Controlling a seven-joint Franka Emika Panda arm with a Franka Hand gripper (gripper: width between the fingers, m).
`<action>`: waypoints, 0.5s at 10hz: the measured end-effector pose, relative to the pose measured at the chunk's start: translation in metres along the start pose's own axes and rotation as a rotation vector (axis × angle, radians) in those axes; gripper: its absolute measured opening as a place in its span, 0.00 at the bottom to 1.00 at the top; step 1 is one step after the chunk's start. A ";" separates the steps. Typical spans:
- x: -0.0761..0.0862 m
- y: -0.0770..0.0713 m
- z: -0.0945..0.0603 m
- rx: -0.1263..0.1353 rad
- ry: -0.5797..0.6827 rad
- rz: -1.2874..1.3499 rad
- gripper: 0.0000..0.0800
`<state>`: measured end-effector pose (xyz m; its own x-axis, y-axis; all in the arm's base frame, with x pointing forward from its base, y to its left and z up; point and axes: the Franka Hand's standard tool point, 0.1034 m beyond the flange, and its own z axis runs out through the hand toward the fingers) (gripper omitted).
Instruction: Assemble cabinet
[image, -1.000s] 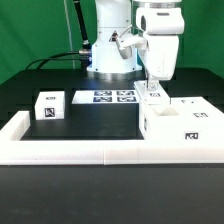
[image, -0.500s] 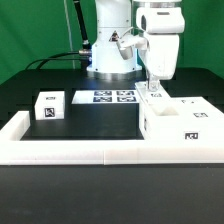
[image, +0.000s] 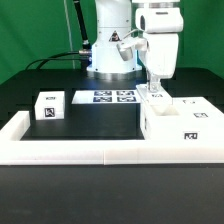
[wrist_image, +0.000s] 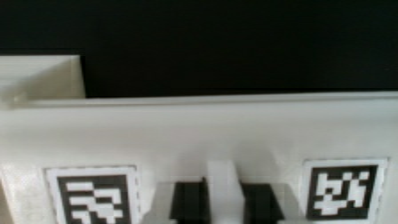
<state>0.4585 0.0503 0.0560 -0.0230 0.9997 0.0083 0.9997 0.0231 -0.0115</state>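
Note:
The cabinet's large white box piece (image: 185, 122), with small tags on it, lies on the exterior view's right against the low rim wall. My gripper (image: 152, 91) reaches straight down onto its back left corner. In the wrist view the white piece (wrist_image: 196, 130) fills the lower part of the picture with a tag on each side. My gripper (wrist_image: 224, 205) has its two dark fingers (wrist_image: 189, 202) closed against a thin white upright wall of that piece. A smaller white cabinet box (image: 48, 107) with two tags stands apart on the exterior view's left.
The marker board (image: 108, 97) lies flat at the back centre before the robot's base. A low white rim wall (image: 70, 150) runs along the front and up both sides. Black table lies between the small box and the large piece.
Nothing has clearly moved; the wrist may have shifted very slightly over the large piece.

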 end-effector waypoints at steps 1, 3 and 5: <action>0.000 0.002 0.001 -0.001 0.001 0.000 0.09; 0.001 0.010 0.001 -0.008 0.006 0.003 0.09; 0.002 0.022 0.001 -0.021 0.011 0.006 0.09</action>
<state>0.4802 0.0526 0.0548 -0.0167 0.9997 0.0193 0.9998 0.0165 0.0089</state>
